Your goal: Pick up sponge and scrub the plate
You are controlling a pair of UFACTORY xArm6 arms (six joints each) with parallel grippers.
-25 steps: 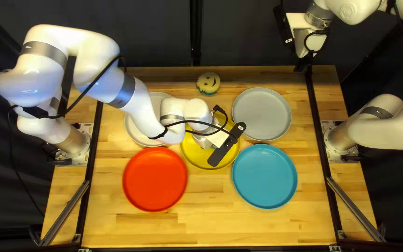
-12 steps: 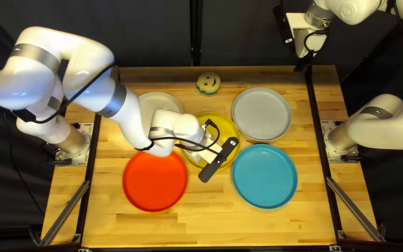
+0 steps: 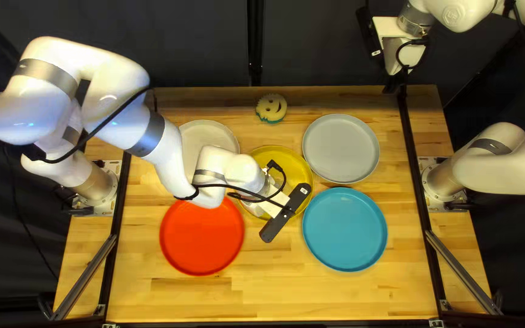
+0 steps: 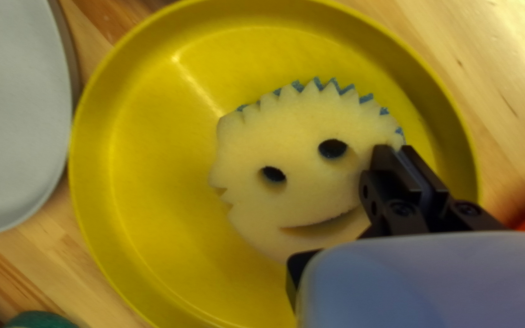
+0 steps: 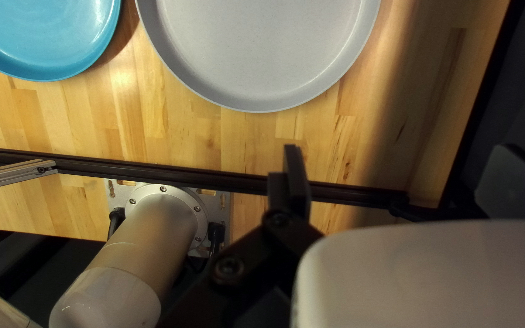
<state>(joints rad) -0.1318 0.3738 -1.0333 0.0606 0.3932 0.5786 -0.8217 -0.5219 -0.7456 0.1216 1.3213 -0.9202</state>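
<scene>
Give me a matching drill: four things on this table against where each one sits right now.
Things:
1. yellow smiley-face foam sponge at the left claw
2. round orange plastic plate
3. round blue plastic plate
4. round grey plastic plate

Places:
a. far right of the top left view
b. on the round yellow plastic plate
c. near right of the top left view
d. near left of the top left view

Pairs: 1-b, 2-d, 3-c, 4-a

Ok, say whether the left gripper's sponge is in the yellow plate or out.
In: the smiley sponge lies face-up inside the yellow plate.

Slanted overhead on whole table (image 3: 262, 291); left wrist close over yellow plate (image 4: 121, 182), right high over table's right side
</scene>
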